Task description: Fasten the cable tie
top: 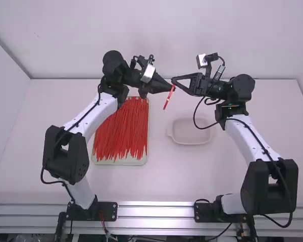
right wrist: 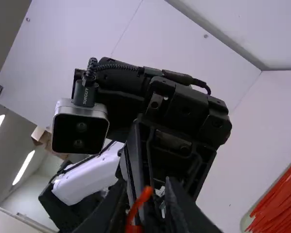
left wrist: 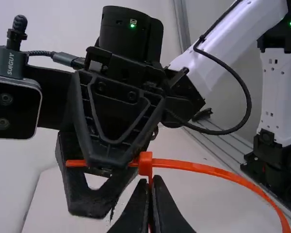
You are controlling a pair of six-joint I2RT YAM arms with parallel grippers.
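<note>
The left gripper (left wrist: 148,196), black fingers pressed tight together, pinches a thin red plastic cable tie (left wrist: 208,170) just under its small square head. The right gripper (right wrist: 143,211) meets it tip to tip, closing on the strap's other end. The tie's loose tail dangles beneath both grippers, raised off the white surface (top: 217,166). A heap of spare red ties (top: 122,132) lies below the left gripper.

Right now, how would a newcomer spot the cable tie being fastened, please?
Above the white table, past the tray of red ties, the left pincer and right pincer meet in mid-air. The cable tie dangles there alone, clamped in the left pincer, not heaped.
</note>
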